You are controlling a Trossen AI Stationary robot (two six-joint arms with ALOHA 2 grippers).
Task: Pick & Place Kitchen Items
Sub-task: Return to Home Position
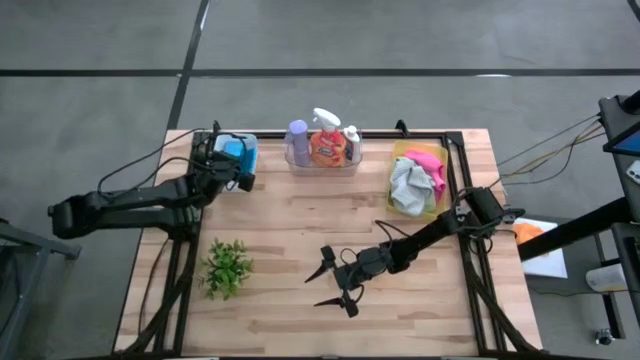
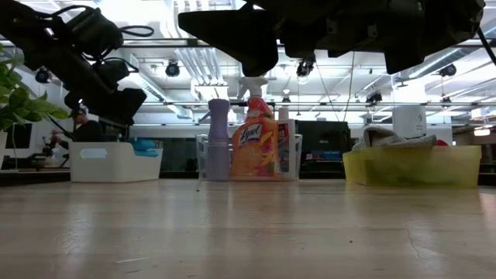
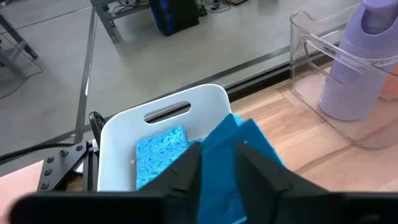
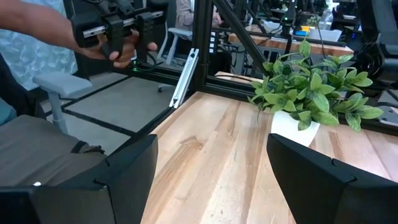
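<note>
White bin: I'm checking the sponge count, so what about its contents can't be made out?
Left wrist view: the left hand covers part of the white bin; blue sponges uncountable.
High view: that hand overlaps it; contents too small.
Low view: its wall hides most inside.
Right wrist view: the right hand faces away.

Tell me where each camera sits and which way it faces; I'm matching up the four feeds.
High: above the table, looking straight down; both arms show, with the left gripper and the open right gripper.
Low: at table-top height, looking level across at the orange spray bottle; both arms reach in from above.
Left wrist: on the left arm, facing the white bin and blue sponges; its own gripper shows at the bottom.
Right wrist: on the right arm, facing the plant; its own gripper shows at the bottom.
Shared: the high and right wrist views both show the plant.
</note>
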